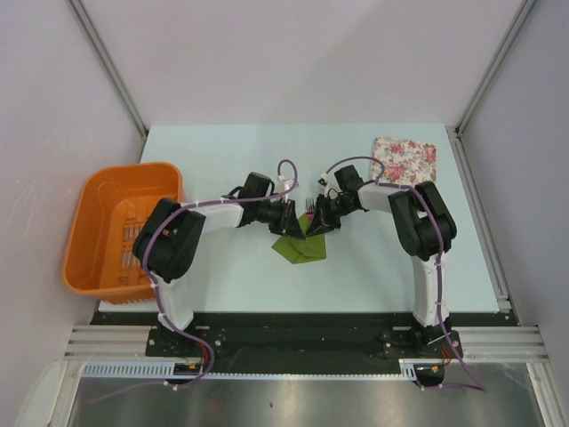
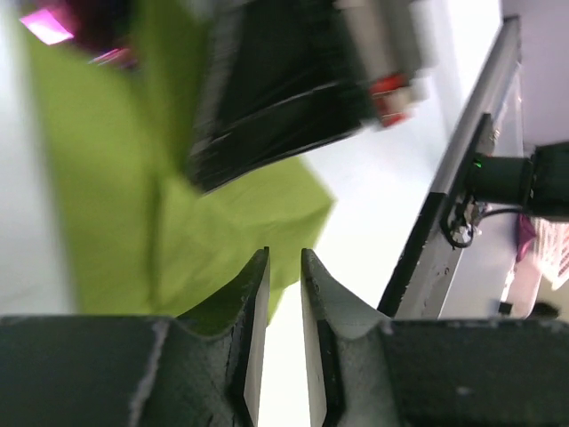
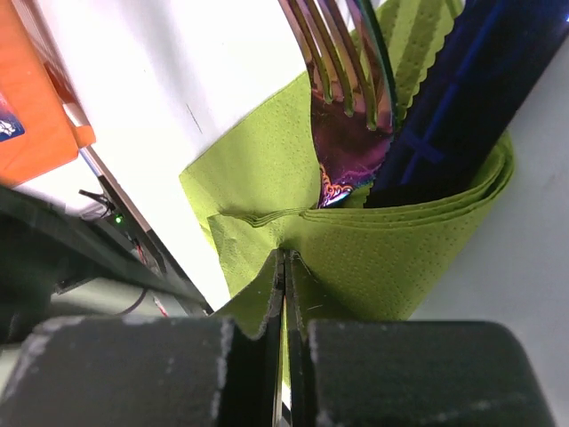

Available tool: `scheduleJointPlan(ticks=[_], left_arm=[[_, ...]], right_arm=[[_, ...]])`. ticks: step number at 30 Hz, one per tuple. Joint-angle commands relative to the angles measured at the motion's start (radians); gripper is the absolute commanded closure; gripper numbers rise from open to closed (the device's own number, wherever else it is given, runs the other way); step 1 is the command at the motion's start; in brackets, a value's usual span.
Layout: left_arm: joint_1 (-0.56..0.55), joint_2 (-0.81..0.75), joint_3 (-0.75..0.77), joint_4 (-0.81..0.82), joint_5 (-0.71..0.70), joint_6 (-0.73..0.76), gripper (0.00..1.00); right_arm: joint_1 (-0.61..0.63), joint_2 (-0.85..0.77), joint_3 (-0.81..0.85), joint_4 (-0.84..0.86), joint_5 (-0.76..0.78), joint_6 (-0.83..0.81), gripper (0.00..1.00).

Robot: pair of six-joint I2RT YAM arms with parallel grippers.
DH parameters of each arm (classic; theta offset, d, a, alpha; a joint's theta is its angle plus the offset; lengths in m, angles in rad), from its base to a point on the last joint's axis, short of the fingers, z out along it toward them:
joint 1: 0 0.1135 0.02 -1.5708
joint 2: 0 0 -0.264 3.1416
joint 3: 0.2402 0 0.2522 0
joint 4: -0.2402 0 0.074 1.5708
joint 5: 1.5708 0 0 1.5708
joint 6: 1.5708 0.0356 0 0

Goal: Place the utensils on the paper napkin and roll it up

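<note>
Top view: the napkin (image 1: 300,249) lies mid-table between the two grippers, partly wrapped about the utensils (image 1: 309,206). Their ends stick out on the far side, and the long axis runs roughly near to far. The left gripper (image 1: 286,219) stands just left of the bundle and the right gripper (image 1: 322,217) just right, about equally near.

Left wrist: jaws narrowly parted, nothing between them. The napkin lies just ahead of the tips and to their left.

Right wrist: jaws closed on a fold of napkin, which curls round the fork (image 3: 342,80) and a dark blue handle (image 3: 453,98).

Judgement: the right gripper pins the wrap, so the left must come in from its own side to roll on.
</note>
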State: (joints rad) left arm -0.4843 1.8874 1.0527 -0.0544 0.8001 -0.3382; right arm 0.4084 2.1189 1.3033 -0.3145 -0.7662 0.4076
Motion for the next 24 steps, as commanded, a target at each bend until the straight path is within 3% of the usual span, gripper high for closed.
scheduleJointPlan(ticks=[1,7,13,24], left_arm=[[-0.063,-0.024,-0.003,0.12,0.034,-0.022,0.74],[-0.077,0.061,-0.008,0.18,-0.004,-0.104,0.77],[-0.082,0.145,0.01,0.073,-0.078,-0.05,0.87],[-0.066,0.194,0.006,0.034,-0.102,-0.016,0.98]], right_arm=[[0.006,0.061,-0.015,0.011,0.079,-0.012,1.0],[-0.005,0.046,-0.01,0.008,0.064,-0.016,1.0],[-0.01,0.023,0.008,0.008,0.027,-0.006,1.0],[-0.06,-0.14,0.085,-0.032,-0.029,0.025,0.8]])
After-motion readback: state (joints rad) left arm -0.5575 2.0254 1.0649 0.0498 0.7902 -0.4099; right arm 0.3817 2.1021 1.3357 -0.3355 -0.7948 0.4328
